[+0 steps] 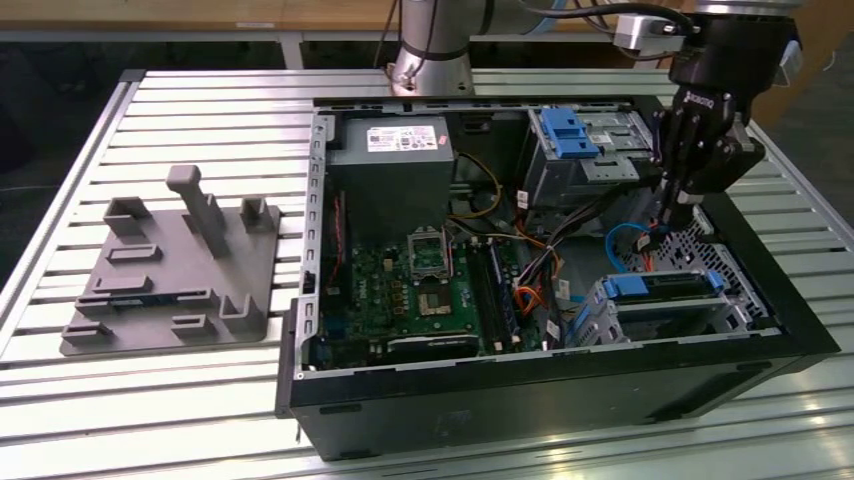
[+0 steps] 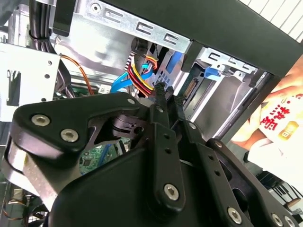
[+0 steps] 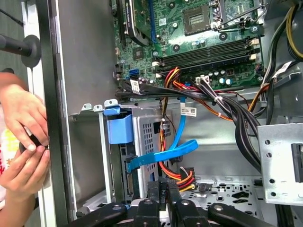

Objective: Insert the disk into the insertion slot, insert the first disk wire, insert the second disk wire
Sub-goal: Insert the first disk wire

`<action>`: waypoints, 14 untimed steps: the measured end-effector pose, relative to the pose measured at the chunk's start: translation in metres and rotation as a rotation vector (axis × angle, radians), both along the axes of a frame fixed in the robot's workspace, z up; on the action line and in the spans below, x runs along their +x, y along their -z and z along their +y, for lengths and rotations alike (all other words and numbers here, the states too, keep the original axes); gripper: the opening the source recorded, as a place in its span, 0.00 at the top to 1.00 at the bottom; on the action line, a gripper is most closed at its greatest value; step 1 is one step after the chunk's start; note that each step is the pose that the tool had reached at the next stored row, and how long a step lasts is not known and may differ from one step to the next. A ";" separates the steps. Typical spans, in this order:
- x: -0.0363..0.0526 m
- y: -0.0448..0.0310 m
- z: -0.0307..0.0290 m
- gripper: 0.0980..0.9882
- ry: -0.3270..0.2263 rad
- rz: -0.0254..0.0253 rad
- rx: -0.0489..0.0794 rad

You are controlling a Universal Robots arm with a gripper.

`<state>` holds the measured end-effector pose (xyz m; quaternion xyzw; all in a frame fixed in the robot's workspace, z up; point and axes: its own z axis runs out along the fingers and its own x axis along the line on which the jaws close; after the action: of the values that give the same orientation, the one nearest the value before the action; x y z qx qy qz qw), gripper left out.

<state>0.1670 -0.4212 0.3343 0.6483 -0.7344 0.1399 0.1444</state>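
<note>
Fingers part-open, the black gripper [image 3: 163, 185] holds the red-yellow-black wire bundle [image 3: 183, 176]. Its plug likely wants squaring with the blue-framed grey disk [image 1: 665, 286] before pushing.

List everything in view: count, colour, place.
table: 1, silver, under everything
fixture: 1, grey, exterior view's left of case
case: 1, black, open, mid-table
power supply: 1, grey, inside case
motherboard: 1, green, case floor
bay: 1, grey with blue tab, inside case
slot: 1, silver, inside case, exterior view's right
disk: 1, grey in blue caddy, in slot
cable: 1, blue, beside slot
wires: 1 bundle, red-yellow-black, in claw
hands: 2, person's, outside case wall
arm: 1, grey, beside case
claw: 1, black, inside case, near slot
</note>
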 end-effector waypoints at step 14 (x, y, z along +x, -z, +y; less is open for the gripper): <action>0.0066 0.0004 0.0000 0.93 -0.004 0.0176 -0.010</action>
<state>0.1736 -0.4212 0.3338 0.6501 -0.7312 0.1382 0.1540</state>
